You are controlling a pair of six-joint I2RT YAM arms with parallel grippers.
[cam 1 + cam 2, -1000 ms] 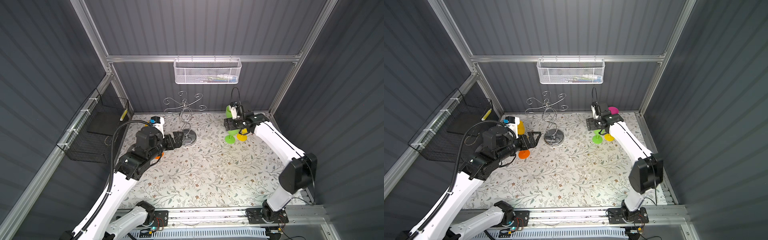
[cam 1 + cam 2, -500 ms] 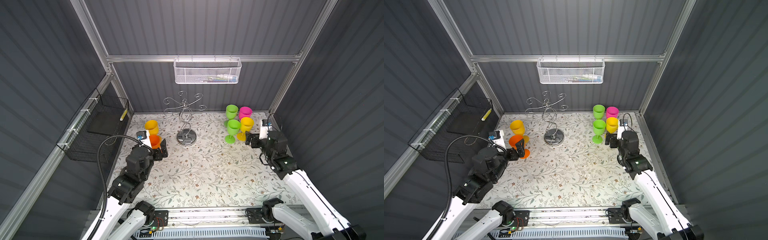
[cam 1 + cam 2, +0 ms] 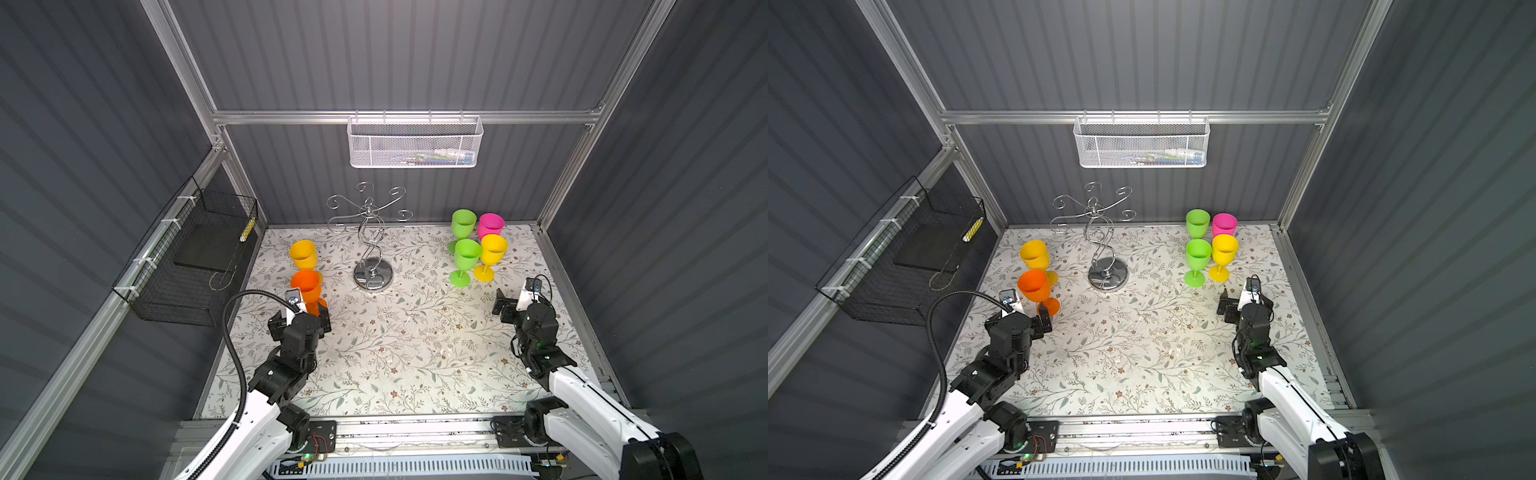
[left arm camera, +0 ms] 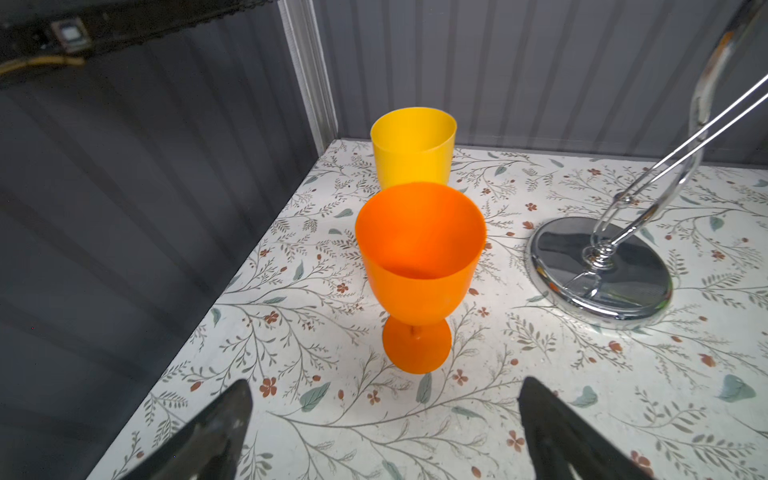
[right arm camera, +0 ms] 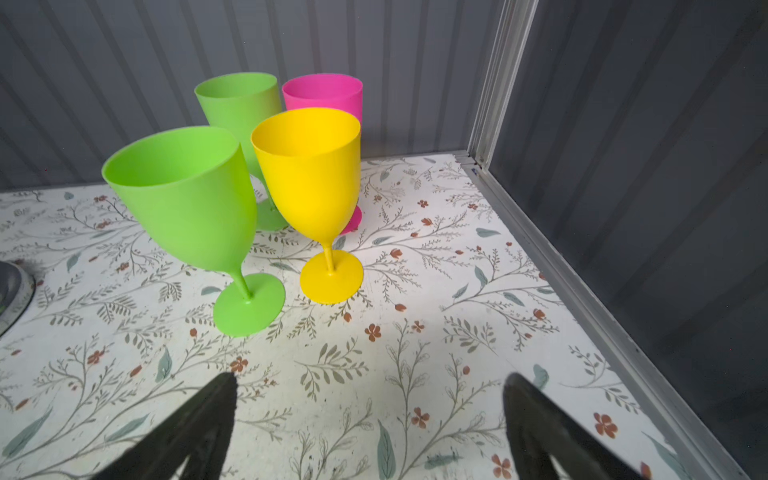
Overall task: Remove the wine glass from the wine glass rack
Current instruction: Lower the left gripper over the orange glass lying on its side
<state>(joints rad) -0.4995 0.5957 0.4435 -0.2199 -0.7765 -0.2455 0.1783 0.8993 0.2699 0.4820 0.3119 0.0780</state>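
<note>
The chrome wine glass rack (image 3: 373,272) stands at the back middle of the floral table, and its curled arms hang bare in both top views. Its disc base (image 4: 602,270) shows in the left wrist view. An orange wine glass (image 4: 419,257) and a yellow one (image 4: 411,145) stand upright left of the rack. My left gripper (image 4: 384,386) is open just in front of the orange glass, apart from it. Two green glasses (image 5: 187,195), a yellow glass (image 5: 307,174) and a pink glass (image 5: 324,93) stand at the back right. My right gripper (image 5: 370,380) is open and empty in front of them.
A white mesh basket (image 3: 415,143) hangs on the back rail above the rack. A black wire basket (image 3: 195,266) is fixed to the left wall. Grey walls and aluminium posts close in the table on three sides.
Both arms have drawn back from the far end of the table toward the front. The right gripper has left the green glass, which now stands free. Both clusters of glasses show unobstructed.
</note>
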